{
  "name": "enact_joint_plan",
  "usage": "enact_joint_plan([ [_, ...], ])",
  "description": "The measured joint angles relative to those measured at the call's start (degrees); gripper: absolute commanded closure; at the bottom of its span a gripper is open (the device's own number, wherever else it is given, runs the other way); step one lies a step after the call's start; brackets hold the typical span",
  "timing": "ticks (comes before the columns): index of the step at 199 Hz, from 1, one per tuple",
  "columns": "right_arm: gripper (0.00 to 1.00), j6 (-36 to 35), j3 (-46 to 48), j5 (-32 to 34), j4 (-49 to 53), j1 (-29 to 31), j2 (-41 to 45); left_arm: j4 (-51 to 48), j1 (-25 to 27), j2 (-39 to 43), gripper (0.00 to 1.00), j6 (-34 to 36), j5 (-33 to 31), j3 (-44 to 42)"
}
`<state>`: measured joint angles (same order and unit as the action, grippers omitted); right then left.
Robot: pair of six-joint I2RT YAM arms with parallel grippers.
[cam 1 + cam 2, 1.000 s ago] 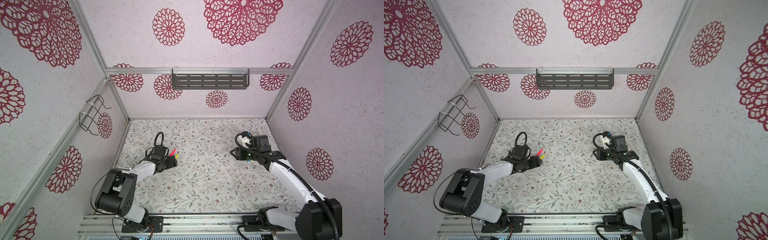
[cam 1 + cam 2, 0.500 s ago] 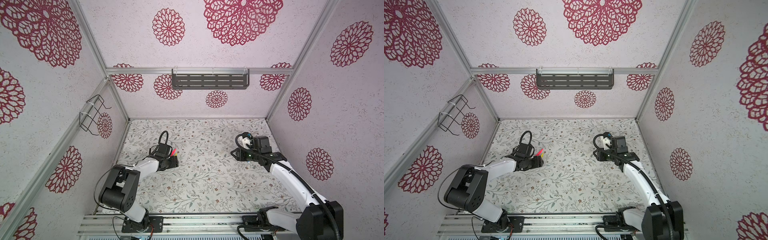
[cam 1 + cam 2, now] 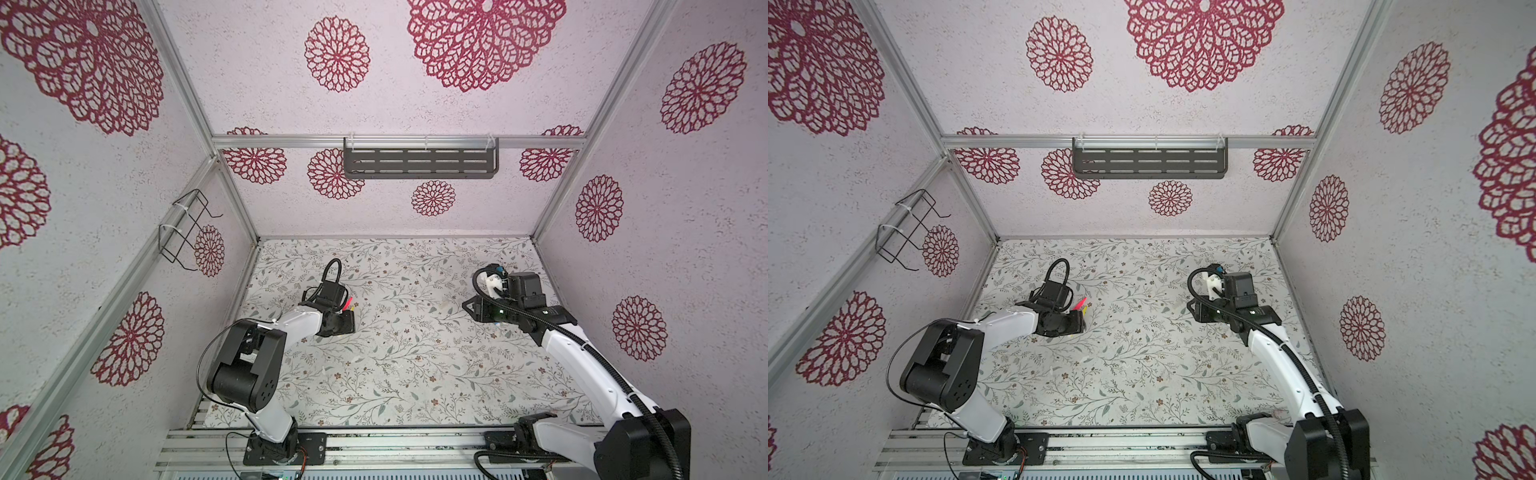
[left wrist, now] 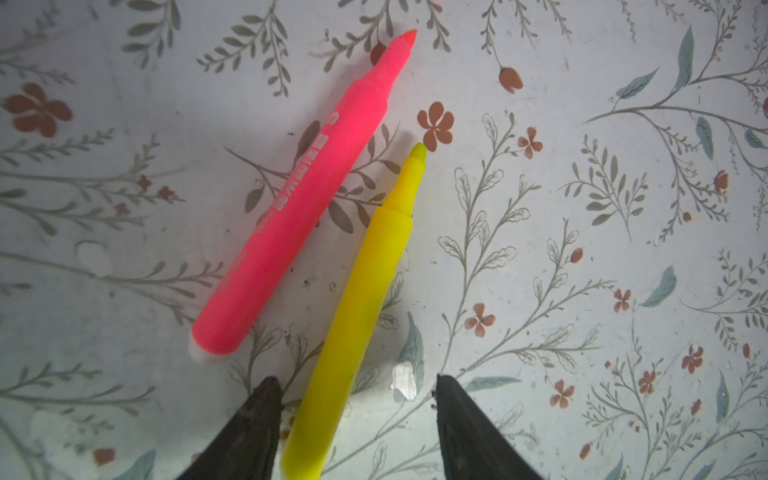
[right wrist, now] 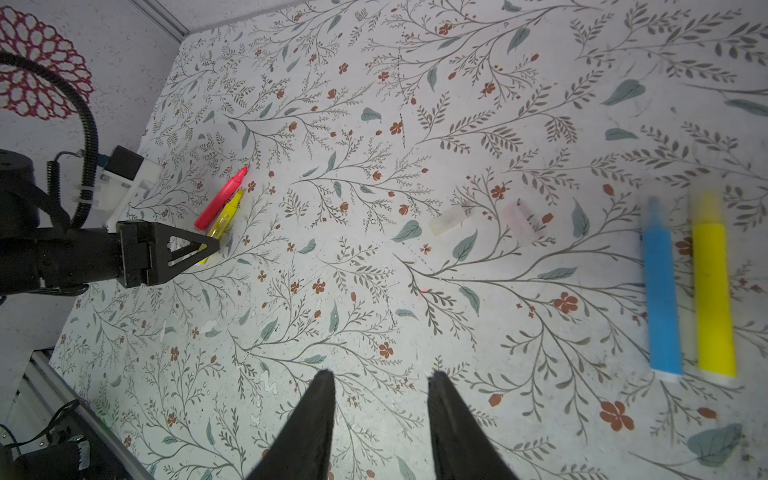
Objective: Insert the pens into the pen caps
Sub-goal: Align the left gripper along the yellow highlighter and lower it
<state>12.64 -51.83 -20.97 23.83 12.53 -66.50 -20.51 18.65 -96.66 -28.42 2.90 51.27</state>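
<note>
In the left wrist view a red-pink pen (image 4: 316, 187) and a yellow pen (image 4: 365, 291) lie side by side on the floral mat. My left gripper (image 4: 353, 384) is open and straddles the yellow pen's tail, which lies close to one finger (image 4: 262, 415) with a gap to the other. In a top view both pens (image 3: 349, 304) peek out beside that gripper (image 3: 350, 319). My right gripper (image 5: 380, 374) hangs open over bare mat with nothing between its fingers. A blue pen (image 5: 660, 291) and a second yellow pen (image 5: 712, 291) lie parallel nearby. Two translucent pen caps (image 5: 446, 220) (image 5: 519, 220) lie on the mat.
A dark slotted shelf (image 3: 419, 164) hangs on the back wall and a wire basket (image 3: 187, 228) on the left wall. Metal rails (image 3: 374, 444) run along the front edge. Small white flakes (image 4: 404, 380) dot the mat.
My left gripper's jaws have narrowed around the yellow pen and its wrist has shifted slightly toward the pens. The right arm has stayed still.
</note>
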Motion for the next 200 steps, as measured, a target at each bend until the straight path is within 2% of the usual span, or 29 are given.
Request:
enact_joint_plan([
  [26,0.59,0.00,0.00,0.22,0.09,0.00,0.13,-1.64,0.83,-1.20,0.47,0.90,-0.57,1.31],
  [55,0.59,0.00,0.00,0.44,0.13,0.00,0.87,-2.43,1.73,-2.10,0.60,1.53,-1.03,2.27],
  [135,0.59,0.00,0.00,1.46,0.52,0.00,1.60,-3.56,4.26,-4.15,0.84,3.63,-2.56,4.46],
  [181,0.59,0.02,0.00,1.75,0.74,0.00,2.99,-3.72,4.79,-4.02,0.90,4.13,-2.54,4.55],
  [200,0.59,0.04,0.00,1.53,0.72,0.00,3.26,-2.91,5.57,-2.32,0.90,4.28,-2.03,2.82],
])
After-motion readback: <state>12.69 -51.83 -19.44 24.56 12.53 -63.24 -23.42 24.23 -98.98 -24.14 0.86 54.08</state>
